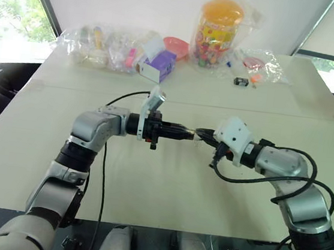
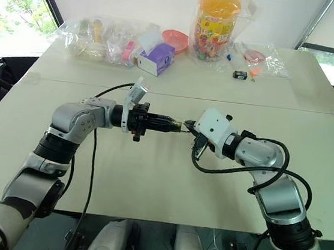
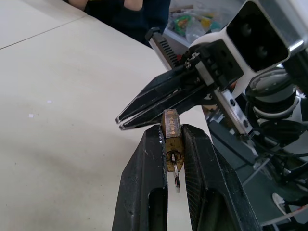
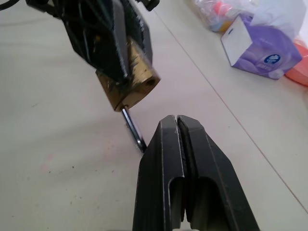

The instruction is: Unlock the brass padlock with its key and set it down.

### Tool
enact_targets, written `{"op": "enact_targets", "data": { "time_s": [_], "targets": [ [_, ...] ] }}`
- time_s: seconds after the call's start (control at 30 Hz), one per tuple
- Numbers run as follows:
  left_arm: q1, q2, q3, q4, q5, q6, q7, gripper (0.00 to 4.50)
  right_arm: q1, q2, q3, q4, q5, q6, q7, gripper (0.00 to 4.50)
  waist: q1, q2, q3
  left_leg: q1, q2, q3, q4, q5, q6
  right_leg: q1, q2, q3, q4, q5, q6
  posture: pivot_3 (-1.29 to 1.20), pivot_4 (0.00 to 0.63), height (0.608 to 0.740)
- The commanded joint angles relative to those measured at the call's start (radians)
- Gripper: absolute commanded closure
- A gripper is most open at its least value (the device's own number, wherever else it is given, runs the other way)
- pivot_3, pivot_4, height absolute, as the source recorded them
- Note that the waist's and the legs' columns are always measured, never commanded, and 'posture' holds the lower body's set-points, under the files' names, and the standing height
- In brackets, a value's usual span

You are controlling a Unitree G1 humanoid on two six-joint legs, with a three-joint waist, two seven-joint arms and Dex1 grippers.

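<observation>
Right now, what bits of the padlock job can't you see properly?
- Padlock: sides hidden by the left gripper fingers, left wrist view.
- Key: far end unclear beside the right gripper, right wrist view.
- Shackle: can't be picked out.
- Padlock, head views: too small.

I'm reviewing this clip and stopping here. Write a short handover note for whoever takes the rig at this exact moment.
Left gripper: shut on the brass padlock, held above the table.
Right gripper: shut, holding nothing, tips just beside the padlock.
Key: a thin metal piece sticks out of the padlock's underside; right fingers are next to it, not on it.
Done: padlock picked up.
Left: whether it is unlocked cannot be told; turn key, open the padlock, set it down.
</observation>
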Motion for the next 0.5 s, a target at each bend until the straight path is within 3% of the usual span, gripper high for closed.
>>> {"op": "enact_targets", "data": {
  "time_s": [0.03,0.27,0.5],
  "targets": [
    [-0.017,-0.001,0.031,-0.021,-0.017,-0.009,0.004,4.5,0.0,-0.008,0.005,-0.011,0.001,-0.032,0.006,4.47,0.0,0.0,0.0,0.0,0.0,0.0,0.0,0.0,0.0,0.0,0.0,0.0,0.0,0.0,0.0,0.0,0.15,0.735],
    [-0.007,-0.001,0.024,-0.015,0.001,-0.022,0.012,4.5,0.019,-0.036,-0.004,-0.027,-0.001,-0.034,0.014,4.47,0.002,0.0,0.0,0.0,0.0,0.0,0.0,0.0,0.0,0.0,0.0,0.0,0.0,0.0,0.0,0.0,0.15,0.735],
    [0.021,-0.004,-0.007,-0.023,0.023,-0.033,0.014,4.5,0.158,-0.137,-0.064,-0.066,-0.046,-0.075,0.003,4.47,0.002,0.0,0.0,0.0,0.0,0.0,0.0,0.0,0.0,0.0,0.0,0.0,-0.001,0.0,0.0,0.0,0.15,0.735]
  ]
}}
